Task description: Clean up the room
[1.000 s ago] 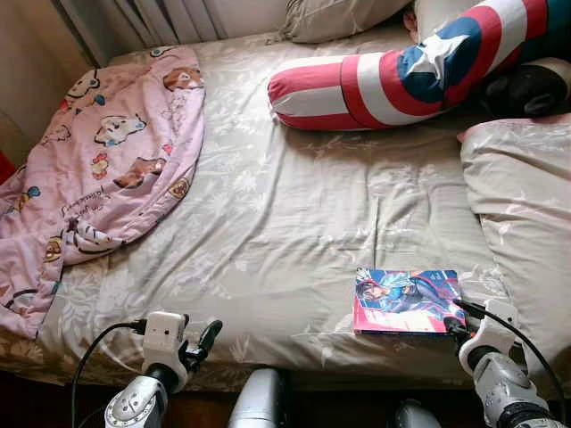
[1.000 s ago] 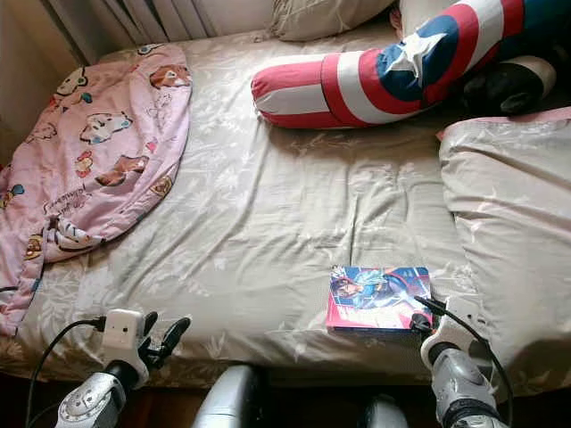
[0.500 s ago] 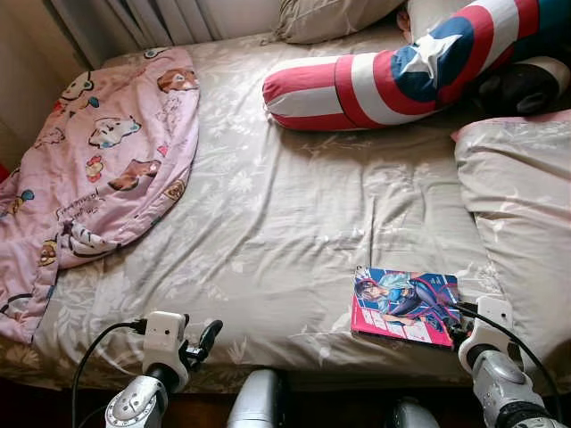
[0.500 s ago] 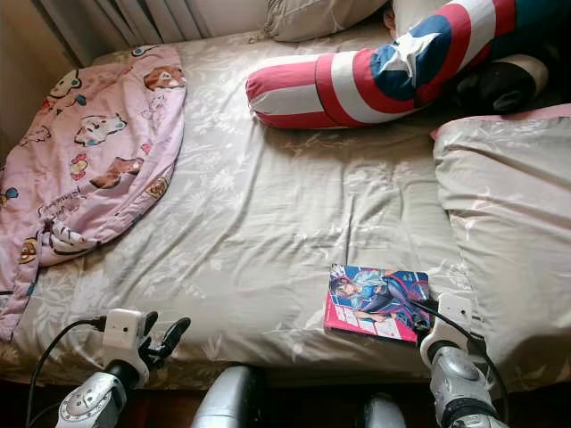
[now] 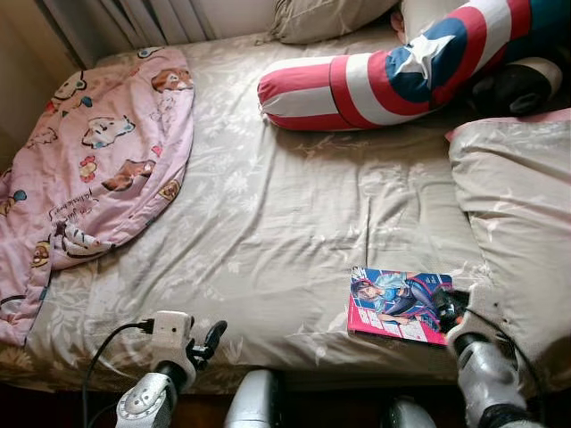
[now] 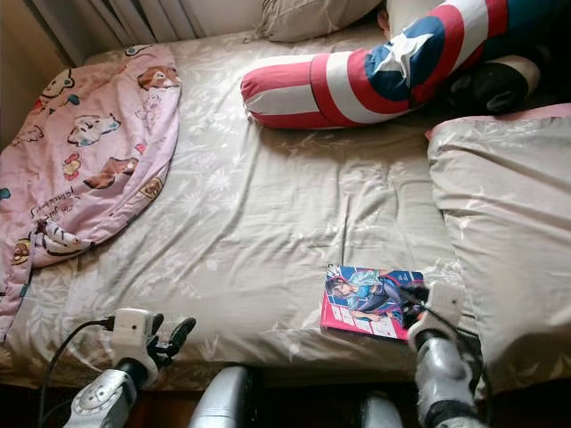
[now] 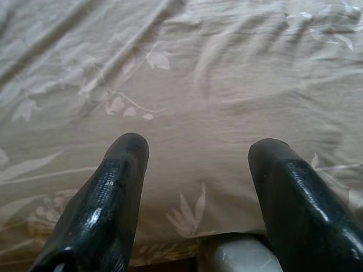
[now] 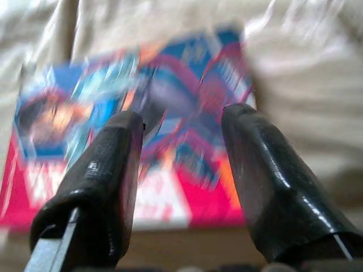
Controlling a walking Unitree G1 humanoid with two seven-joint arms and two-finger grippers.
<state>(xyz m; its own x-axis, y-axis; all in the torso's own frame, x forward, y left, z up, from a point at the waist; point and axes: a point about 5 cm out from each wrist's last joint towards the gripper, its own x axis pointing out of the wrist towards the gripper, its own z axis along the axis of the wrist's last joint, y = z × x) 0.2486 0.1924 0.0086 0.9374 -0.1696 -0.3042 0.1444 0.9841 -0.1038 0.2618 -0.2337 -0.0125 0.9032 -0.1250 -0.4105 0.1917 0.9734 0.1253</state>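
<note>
Just a glossy pink-edged comic book (image 5: pixel 399 304)

A home bedroom: a bed (image 5: pixel 268 223) under a beige leaf-print sheet, pillows (image 5: pixel 326 16) at its head, a pink cartoon-print blanket (image 5: pixel 89 169), a striped shield-pattern bolster (image 5: pixel 393 76), and curtains (image 5: pixel 134 20) behind.

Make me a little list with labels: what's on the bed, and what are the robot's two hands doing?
bed: beige leaf-print sheet
comic book: flat, near the bed's front edge, robot's right side
pink cartoon blanket: crumpled at the left
striped star pillow: at the far side
beige pillow: at the right
right gripper: jaws open, over the book's edge
left gripper: jaws open, over bare sheet
</note>
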